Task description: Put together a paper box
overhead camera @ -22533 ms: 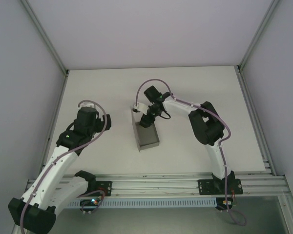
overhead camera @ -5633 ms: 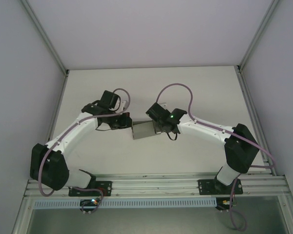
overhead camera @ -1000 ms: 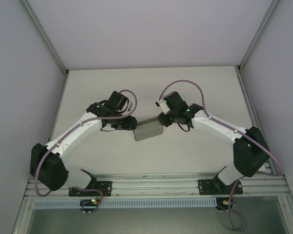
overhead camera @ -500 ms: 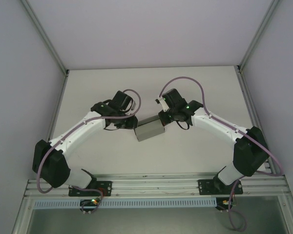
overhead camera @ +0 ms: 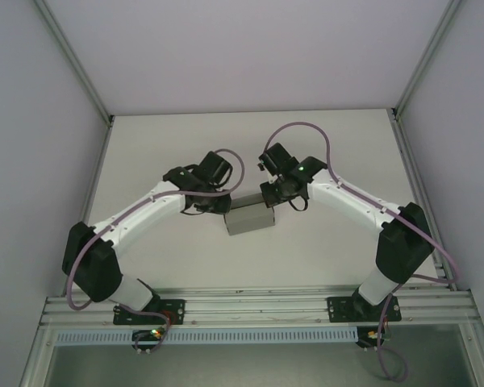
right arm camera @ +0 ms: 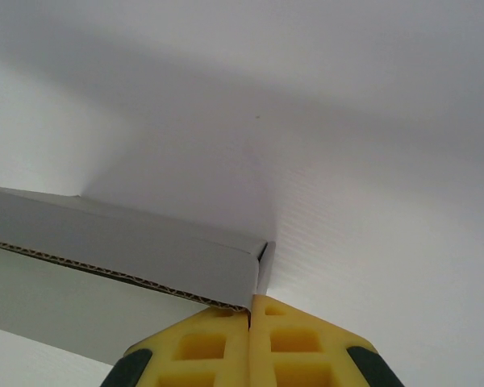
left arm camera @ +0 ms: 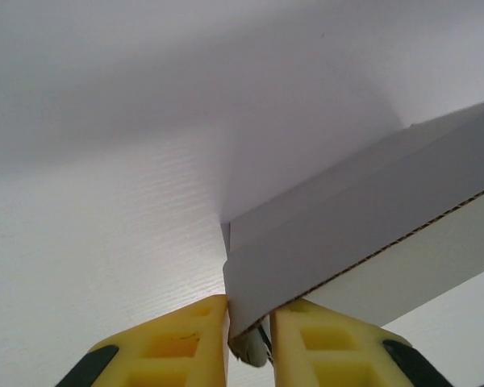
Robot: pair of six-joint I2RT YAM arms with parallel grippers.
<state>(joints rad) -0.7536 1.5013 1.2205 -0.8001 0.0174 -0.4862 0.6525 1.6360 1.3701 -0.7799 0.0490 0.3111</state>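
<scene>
Bright, diffuse, even light; broad soft shadows across the white table [right arm camera: 387, 201] in both wrist views

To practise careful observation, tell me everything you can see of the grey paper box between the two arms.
The paper box is a small, shallow rectangular box of plain matte grey card; its cut edge shows corrugated fluting. Folded up, it is slightly skewed over the middle of the table. The left pincer is closing around a corner at its left end; the right pincer pinches a thin flap at its right end.
</scene>
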